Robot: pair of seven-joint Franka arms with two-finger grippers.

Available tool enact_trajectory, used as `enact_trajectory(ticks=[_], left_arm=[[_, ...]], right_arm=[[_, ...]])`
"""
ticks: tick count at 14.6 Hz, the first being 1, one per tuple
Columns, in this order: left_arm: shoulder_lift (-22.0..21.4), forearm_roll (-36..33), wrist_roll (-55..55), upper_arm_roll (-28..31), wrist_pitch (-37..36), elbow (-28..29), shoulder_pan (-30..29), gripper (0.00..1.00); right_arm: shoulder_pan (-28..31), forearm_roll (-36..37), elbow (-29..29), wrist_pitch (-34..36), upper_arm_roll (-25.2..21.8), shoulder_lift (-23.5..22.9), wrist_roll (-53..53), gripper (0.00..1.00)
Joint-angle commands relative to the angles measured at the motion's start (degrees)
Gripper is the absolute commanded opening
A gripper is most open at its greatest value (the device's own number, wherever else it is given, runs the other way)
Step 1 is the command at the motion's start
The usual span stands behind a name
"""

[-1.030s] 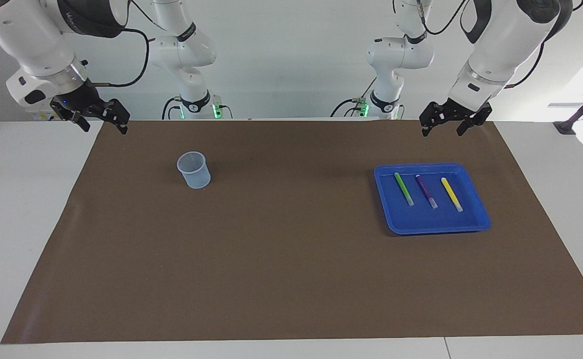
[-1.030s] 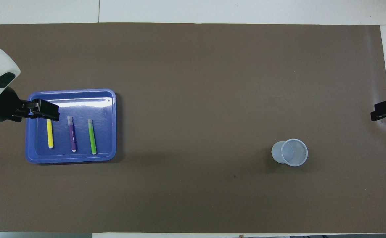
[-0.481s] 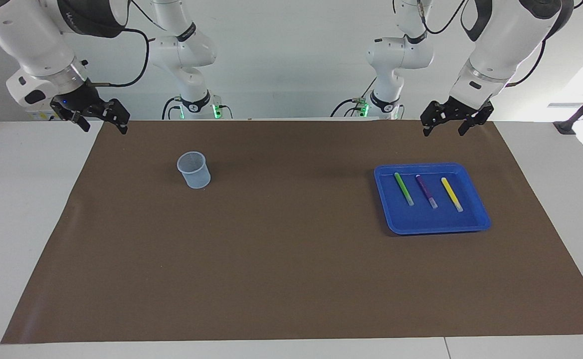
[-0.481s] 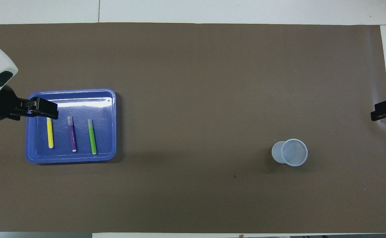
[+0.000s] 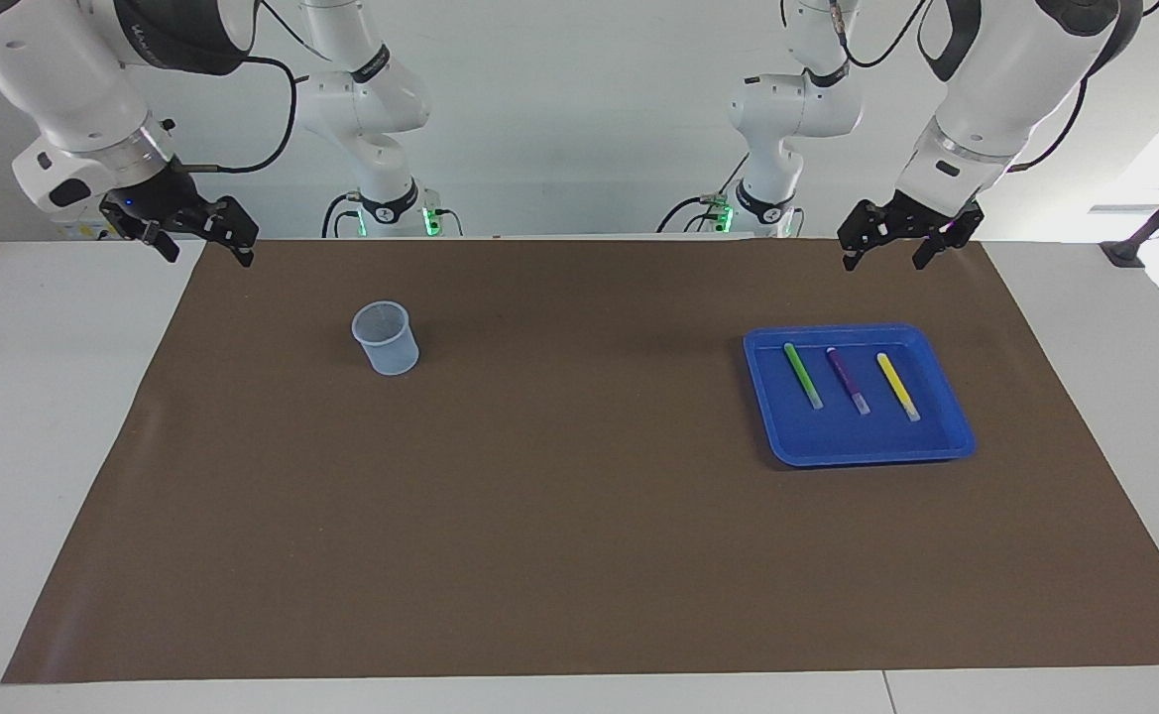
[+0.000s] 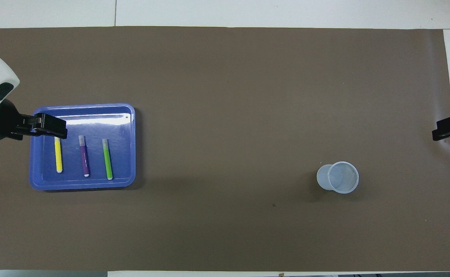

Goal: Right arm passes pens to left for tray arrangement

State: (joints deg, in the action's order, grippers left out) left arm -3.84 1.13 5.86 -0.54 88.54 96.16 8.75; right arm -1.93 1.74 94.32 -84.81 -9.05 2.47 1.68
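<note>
The blue tray [image 5: 857,448] [image 6: 82,185] lies on the brown mat toward the left arm's end of the table. Three pens lie side by side in it, apart from each other: green [image 5: 802,375] [image 6: 107,159], purple [image 5: 847,380] [image 6: 84,156] and yellow [image 5: 897,386] [image 6: 58,156]. My left gripper [image 5: 884,260] hangs raised above the mat near the tray, open and empty, touching nothing. Seen from overhead, its black finger [image 6: 53,129] overlaps the tray's rim near the yellow pen. My right gripper [image 5: 208,256] waits open and empty in the air over the mat's edge at the right arm's end.
A small translucent bluish cup [image 5: 385,338] [image 6: 338,177] stands upright on the mat toward the right arm's end. The brown mat [image 5: 559,516] covers most of the white table.
The left gripper has barely moved. The pens, tray, cup and right arm have not moved.
</note>
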Motion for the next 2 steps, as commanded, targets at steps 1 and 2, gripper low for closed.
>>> enact_trajectory(ticks=[1, 2], left_arm=[[-0.64, -0.87, 0.56, 0.45, 0.5, 0.25, 0.83, 1.0], [-0.64, -0.87, 0.65, 0.45, 0.5, 0.25, 0.83, 1.0]], right_arm=[[0.17, -0.51, 0.52, 0.0, 0.0, 0.69, 1.05, 1.0], [0.09, -0.51, 0.52, 0.0, 0.0, 0.69, 1.05, 1.0]])
